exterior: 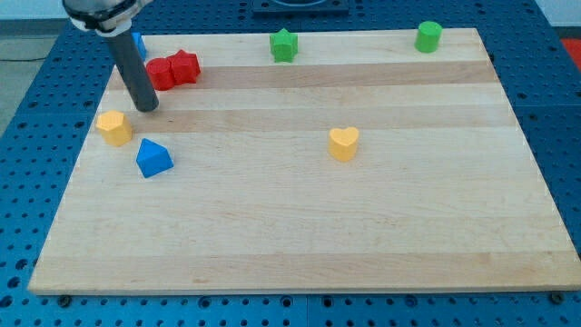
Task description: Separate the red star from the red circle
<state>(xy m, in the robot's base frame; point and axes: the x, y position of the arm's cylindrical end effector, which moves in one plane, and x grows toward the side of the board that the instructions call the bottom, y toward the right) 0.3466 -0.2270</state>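
The red circle [161, 74] and the red star [184, 66] sit touching each other near the board's top left, the star on the right. My tip [147, 108] rests on the board just below and left of the red circle, a short gap away. The rod slants up to the view's top left.
A yellow block [114, 127] and a blue triangle block [153, 158] lie below my tip. A blue block [139, 43] is partly hidden behind the rod. A green star [284, 44], a green cylinder [428, 36] and a yellow heart [343, 143] lie further right.
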